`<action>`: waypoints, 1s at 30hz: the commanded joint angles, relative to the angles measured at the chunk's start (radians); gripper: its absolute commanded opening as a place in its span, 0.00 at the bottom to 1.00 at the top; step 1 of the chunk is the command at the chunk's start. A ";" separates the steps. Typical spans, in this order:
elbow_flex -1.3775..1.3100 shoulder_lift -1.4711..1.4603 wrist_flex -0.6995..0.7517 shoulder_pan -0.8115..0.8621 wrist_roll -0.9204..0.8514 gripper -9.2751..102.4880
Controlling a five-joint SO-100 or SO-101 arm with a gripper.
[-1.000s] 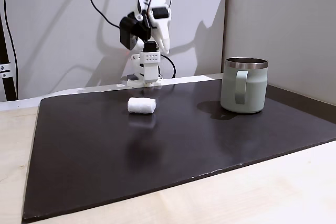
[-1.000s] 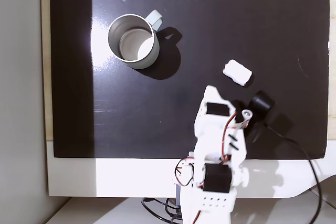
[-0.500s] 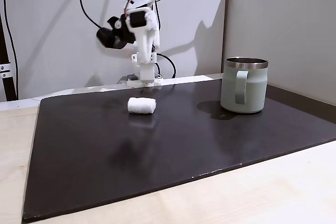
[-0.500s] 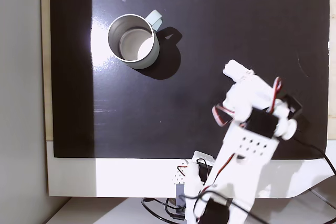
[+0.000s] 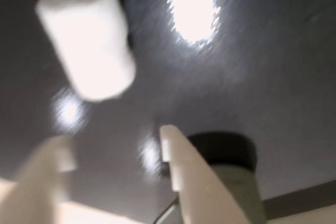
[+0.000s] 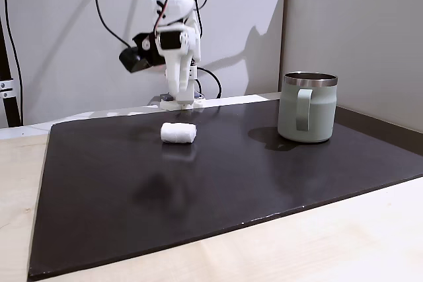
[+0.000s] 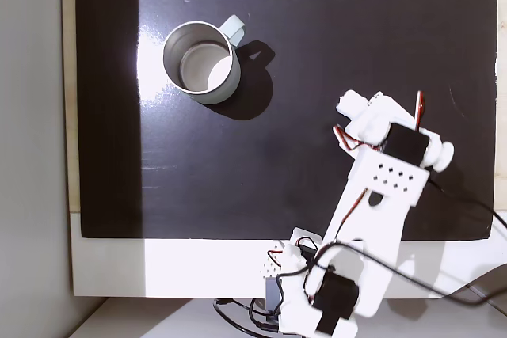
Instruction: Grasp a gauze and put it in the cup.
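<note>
While your gripper [image 5: 113, 153] hangs above the dark mat [image 6: 218, 183], its two white fingers [image 5: 191, 182] stand apart with nothing between them, as the blurred wrist view shows from the lower edge of the frame. You have the gauze [image 5: 86, 38] lying on the mat in the upper left of that view, clear of both fingers. In a fixed view the roll [image 6: 178, 133] sits left of centre, below the raised arm [image 6: 173, 44]. Your cup [image 6: 307, 107] stands upright at right, well apart from the roll; from above, the cup [image 7: 230, 85] is at upper left.
</note>
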 commanded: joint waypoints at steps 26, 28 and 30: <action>-0.253 -0.457 -0.067 0.038 -0.032 0.38; -0.262 -0.474 -0.067 0.031 -0.032 0.38; -0.270 -0.489 -0.072 0.028 -0.031 0.37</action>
